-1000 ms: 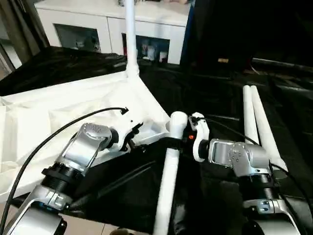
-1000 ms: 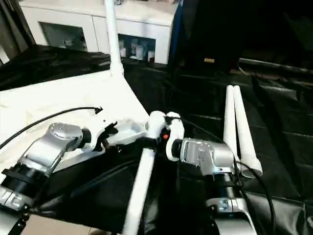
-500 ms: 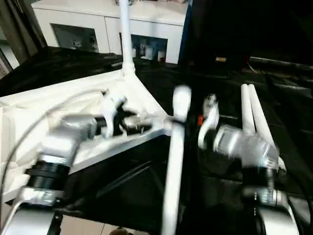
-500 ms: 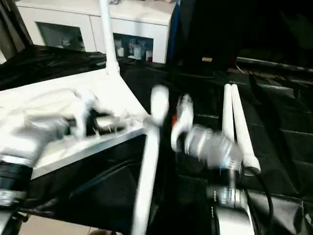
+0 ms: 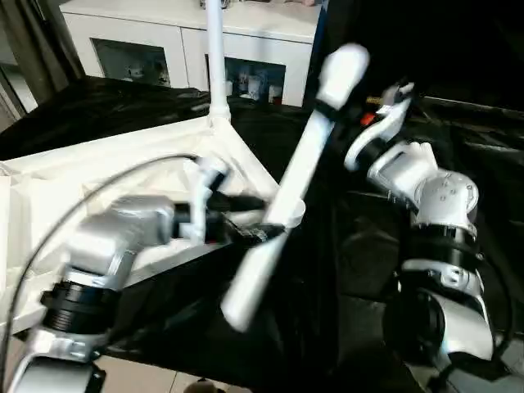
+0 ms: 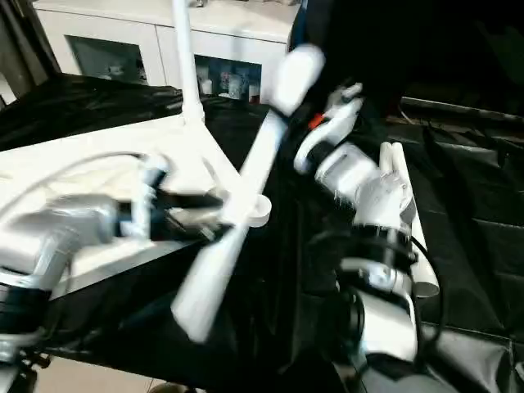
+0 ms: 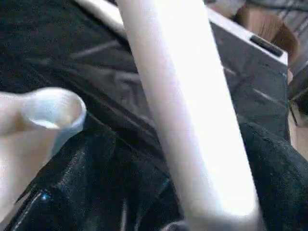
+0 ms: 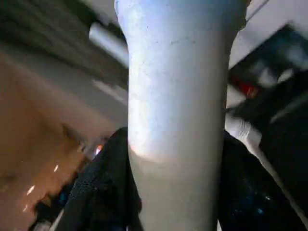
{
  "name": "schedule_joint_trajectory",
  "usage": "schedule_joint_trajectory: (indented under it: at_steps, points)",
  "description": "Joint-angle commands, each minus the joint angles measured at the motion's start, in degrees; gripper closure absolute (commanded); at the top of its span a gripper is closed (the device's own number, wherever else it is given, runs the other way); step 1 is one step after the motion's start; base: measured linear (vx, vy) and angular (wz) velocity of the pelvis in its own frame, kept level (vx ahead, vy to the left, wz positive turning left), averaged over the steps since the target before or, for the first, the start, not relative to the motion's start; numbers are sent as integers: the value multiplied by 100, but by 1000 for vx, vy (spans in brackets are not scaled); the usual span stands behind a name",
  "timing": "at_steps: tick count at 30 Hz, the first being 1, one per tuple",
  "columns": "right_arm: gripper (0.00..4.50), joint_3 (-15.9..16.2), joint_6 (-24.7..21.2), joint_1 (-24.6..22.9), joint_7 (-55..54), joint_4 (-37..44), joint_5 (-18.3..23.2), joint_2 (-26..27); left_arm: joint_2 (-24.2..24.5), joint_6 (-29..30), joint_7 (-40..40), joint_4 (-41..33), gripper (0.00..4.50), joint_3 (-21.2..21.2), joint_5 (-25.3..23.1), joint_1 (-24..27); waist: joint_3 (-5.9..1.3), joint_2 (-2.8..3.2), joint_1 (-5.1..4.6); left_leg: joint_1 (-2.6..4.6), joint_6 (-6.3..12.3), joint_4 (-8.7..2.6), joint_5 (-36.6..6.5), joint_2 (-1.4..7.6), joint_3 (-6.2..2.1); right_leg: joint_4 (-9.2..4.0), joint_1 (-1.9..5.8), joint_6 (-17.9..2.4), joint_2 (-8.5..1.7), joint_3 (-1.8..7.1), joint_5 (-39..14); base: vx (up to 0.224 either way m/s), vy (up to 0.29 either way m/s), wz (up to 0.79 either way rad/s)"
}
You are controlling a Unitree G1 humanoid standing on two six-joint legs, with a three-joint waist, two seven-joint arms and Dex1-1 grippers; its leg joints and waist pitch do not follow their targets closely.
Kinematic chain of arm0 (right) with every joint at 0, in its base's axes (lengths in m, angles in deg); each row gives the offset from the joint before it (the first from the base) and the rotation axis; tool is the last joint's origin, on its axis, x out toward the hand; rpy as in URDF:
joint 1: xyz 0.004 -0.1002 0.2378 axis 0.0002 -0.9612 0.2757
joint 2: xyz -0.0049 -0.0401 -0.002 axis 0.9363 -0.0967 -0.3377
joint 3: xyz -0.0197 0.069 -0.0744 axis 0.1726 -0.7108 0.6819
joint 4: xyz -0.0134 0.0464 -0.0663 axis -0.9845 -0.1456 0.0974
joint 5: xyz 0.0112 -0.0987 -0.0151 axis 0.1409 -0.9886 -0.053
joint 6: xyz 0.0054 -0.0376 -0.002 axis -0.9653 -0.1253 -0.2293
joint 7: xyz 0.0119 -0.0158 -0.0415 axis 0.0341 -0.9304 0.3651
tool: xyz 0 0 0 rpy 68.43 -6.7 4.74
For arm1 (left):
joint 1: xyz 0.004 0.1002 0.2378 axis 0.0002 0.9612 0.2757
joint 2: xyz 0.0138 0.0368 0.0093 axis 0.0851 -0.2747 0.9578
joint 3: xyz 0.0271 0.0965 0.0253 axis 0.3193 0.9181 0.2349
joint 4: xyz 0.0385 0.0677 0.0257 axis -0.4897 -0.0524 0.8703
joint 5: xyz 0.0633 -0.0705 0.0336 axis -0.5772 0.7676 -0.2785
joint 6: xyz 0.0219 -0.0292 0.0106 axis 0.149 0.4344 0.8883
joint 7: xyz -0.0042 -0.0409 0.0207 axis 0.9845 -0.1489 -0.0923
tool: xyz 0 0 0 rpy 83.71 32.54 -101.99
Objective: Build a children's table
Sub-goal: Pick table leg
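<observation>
Tilted leg bars the middle — open black cloth to lower right

The slanting leg crosses the frame's centre from upper right to lower left, over the tabletop's corner socket. An upright leg blocks upper centre — the cabinet behind. Two loose legs lie right of centre, on the black-covered surface.

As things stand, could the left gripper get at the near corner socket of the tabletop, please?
Probably yes: the left gripper hangs beside the corner socket, though the leg slanting across it in the right gripper crowds the approach.
</observation>
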Motion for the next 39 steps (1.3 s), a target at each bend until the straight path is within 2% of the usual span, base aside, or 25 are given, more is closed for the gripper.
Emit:
schedule_joint_trajectory:
  at_steps: [1,2,4,7,9,11,13,15,16,19,21,22,27,30,32,34,36,38,39]
  points:
    - [266,-117,370,135,-162,-174,-18,-73,-53,77,-112,-68,0,-92,26,-28,-425,61,-6,132,-326,-384,-503,304,-124,-376,265,-897,-530,313,378,0,0,0]
    - [266,-180,618,180,-208,-266,-70,-111,-182,256,-156,-153,0,-311,292,-40,-422,54,-14,128,-315,-373,-499,296,-114,-375,264,-945,-533,312,441,0,0,0]
    - [266,-280,741,218,-254,-324,-27,-132,-249,407,-173,-235,0,-462,495,-46,-426,48,-13,120,-280,-363,-490,289,-110,-369,273,-1018,-527,312,481,0,0,0]
    - [266,-295,881,254,-267,-384,-18,-157,-111,382,-197,-276,0,-389,453,32,-419,44,-13,119,-164,-361,-487,287,-113,-379,273,-1003,-515,309,466,0,0,0]
    - [266,-272,944,277,-267,-440,-9,-190,-68,360,-217,-269,0,-373,438,73,-417,52,-24,115,-151,-365,-501,284,-118,-389,279,-954,-515,307,370,0,0,0]
    - [266,-249,1102,319,-293,-586,38,-263,-8,379,-178,-359,27,-391,459,174,-415,38,-37,129,-155,-365,-518,288,-113,-392,271,-934,-503,305,294,0,0,0]
    - [266,-237,1183,329,-303,-637,37,-281,23,451,-135,-450,38,-408,535,234,-413,52,-30,125,-156,-359,-533,295,-113,-389,267,-954,-518,308,275,0,0,0]
    - [266,-253,1248,346,-343,-686,28,-284,48,521,-137,-508,48,-400,594,272,-412,36,-36,124,-128,-359,-496,289,-109,-385,265,-963,-499,307,319,0,0,0]
    - [266,-263,1275,357,-357,-717,22,-286,75,524,-129,-531,74,-376,597,298,-412,40,-35,124,-122,-359,-499,288,-109,-386,266,-969,-502,307,302,0,0,0]
    - [266,-244,1355,396,-364,-828,32,-296,98,441,-215,-463,87,-368,582,306,-416,48,-30,130,-105,-355,-512,288,-109,-387,263,-966,-502,307,255,0,0,0]
    - [266,-233,1369,403,-364,-844,39,-296,64,390,-267,-416,116,-406,570,286,-416,50,-31,130,-108,-356,-493,291,-110,-381,262,-971,-498,305,316,0,0,0]
    - [266,-220,1375,405,-370,-847,64,-287,35,370,-298,-384,124,-452,592,253,-416,23,-32,126,-100,-354,-483,291,-106,-381,267,-974,-497,306,359,0,0,0]
    - [266,-162,1403,389,-385,-840,95,-261,33,404,-319,-333,169,-522,633,172,-421,33,-30,120,-69,-345,-440,280,-107,-375,273,-967,-500,306,372,0,0,0]
    - [266,-174,1432,391,-427,-840,149,-240,43,430,-321,-314,177,-570,702,160,-423,46,-32,120,-66,-343,-426,278,-108,-371,269,-974,-492,304,405,0,0,0]
    - [266,-168,1442,388,-450,-829,180,-227,34,459,-331,-296,211,-619,756,152,-428,46,-32,124,-77,-338,-417,277,-106,-364,268,-993,-491,303,452,0,0,0]
    - [266,-155,1440,386,-450,-830,185,-228,21,461,-346,-275,220,-651,769,142,-427,48,-32,125,-68,-340,-434,281,-108,-367,268,-994,-493,301,452,0,0,0]
    - [266,-121,1447,378,-451,-833,197,-233,-1,454,-372,-253,237,-692,778,133,-424,16,-34,125,-60,-345,-446,283,-104,-369,272,-995,-494,302,421,0,0,0]
    - [266,-109,1451,377,-452,-835,207,-235,0,451,-372,-255,257,-697,788,134,-425,24,-28,121,-46,-343,-423,283,-107,-367,273,-976,-500,303,387,0,0,0]
    - [266,-106,1451,378,-454,-837,212,-235,0,452,-374,-258,261,-700,798,135,-426,5,-26,118,-35,-341,-411,281,-103,-370,277,-975,-502,304,396,0,0,0]
